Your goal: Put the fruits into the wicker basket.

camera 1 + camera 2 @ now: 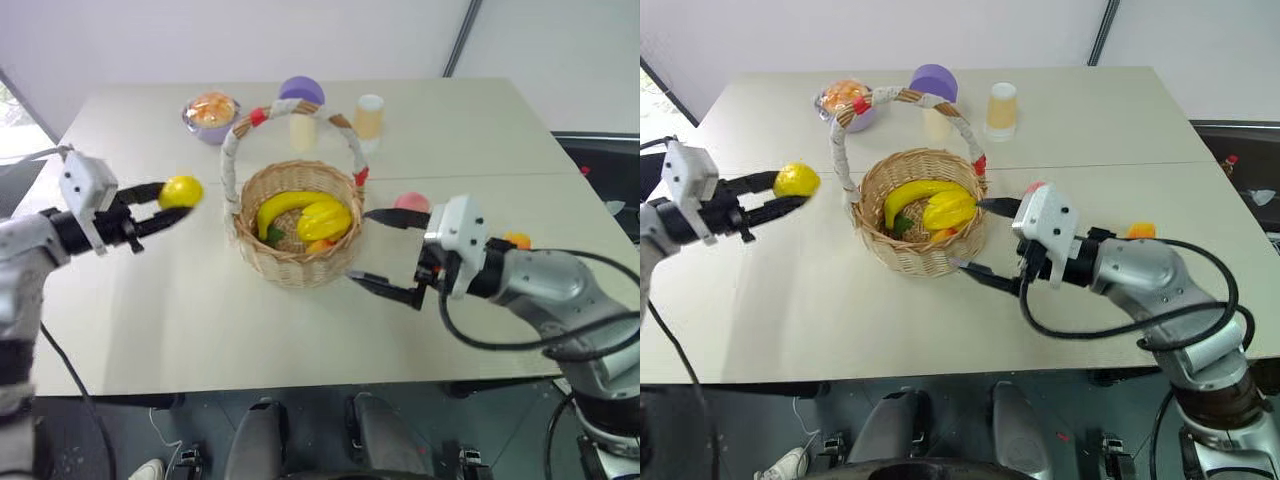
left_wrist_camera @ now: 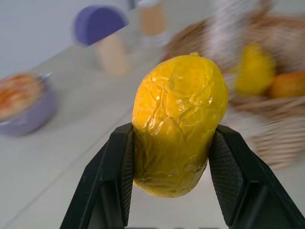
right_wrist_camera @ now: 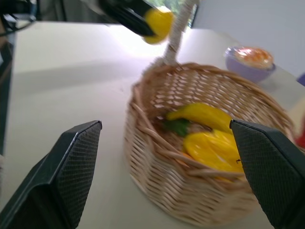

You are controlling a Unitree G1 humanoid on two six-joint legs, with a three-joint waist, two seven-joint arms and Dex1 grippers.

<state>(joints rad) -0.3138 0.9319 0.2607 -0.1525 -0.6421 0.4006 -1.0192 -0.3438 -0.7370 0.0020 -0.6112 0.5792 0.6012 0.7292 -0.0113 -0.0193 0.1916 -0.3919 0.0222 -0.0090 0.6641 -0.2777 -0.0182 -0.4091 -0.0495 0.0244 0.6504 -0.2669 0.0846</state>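
Precariously, the left gripper (image 1: 172, 203) held the lemon (image 1: 181, 190) clamped at its fingertips, raised beside the wicker basket (image 1: 296, 240) on the table (image 1: 180, 310). The right gripper (image 1: 385, 252) waited with fingers apart; the arched handle (image 1: 240, 130) could knock the lemon loose.

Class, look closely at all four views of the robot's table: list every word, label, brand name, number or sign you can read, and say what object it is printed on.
None: no readable text in any view.
The lemon, the wicker basket, the purple bowl, the paper cup and the table carry no lettering.
The left gripper and right gripper show no marking either.
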